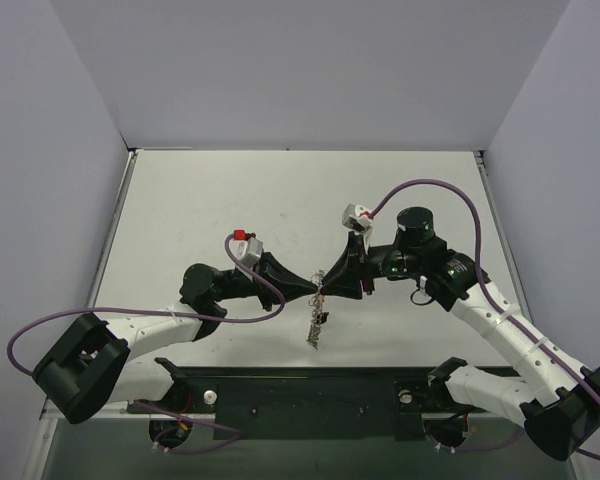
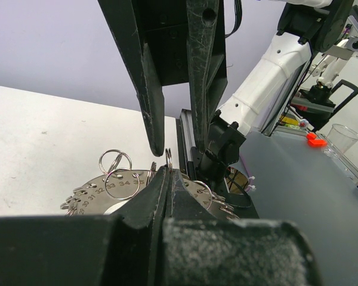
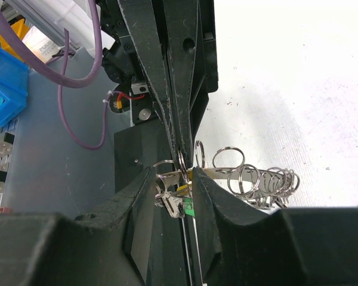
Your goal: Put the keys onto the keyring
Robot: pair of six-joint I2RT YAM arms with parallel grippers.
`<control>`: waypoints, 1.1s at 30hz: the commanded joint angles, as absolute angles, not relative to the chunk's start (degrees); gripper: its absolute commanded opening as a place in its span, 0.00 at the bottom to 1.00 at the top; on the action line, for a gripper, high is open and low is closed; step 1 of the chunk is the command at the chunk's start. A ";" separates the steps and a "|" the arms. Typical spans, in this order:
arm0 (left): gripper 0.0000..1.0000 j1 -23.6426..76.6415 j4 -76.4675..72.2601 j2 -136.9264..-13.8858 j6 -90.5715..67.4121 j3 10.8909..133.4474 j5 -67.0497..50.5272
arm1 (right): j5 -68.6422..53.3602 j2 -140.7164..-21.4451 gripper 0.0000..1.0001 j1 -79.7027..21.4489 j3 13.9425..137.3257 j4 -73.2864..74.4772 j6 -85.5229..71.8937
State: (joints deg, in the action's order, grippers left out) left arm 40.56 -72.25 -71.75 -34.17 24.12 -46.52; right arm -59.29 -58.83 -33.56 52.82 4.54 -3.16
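The keyring (image 1: 315, 322) is a flat silvery disc with numbered holes and several small split rings on its rim; it hangs edge-down above the table between both arms. My left gripper (image 1: 315, 288) is shut on its upper rim; in the left wrist view a split ring (image 2: 168, 158) sticks out of the pinched fingertips (image 2: 158, 179), with the disc (image 2: 101, 193) behind. My right gripper (image 3: 174, 173) faces it, jaws standing apart round the keys (image 3: 180, 204). A yellow head and a green head (image 3: 189, 207) show there, the green one against the right finger. No blue head shows.
A black frame (image 1: 310, 395) runs along the near table edge under the arms. Beyond that edge are a clear plastic cup (image 2: 341, 138) and a blue bin (image 3: 3, 77). White walls close the table at the back and both sides.
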 commanded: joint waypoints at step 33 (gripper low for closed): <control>0.27 40.78 -74.36 -71.10 -36.04 27.68 -47.28 | -50.10 -62.31 0.00 -37.26 65.65 33.38 21.51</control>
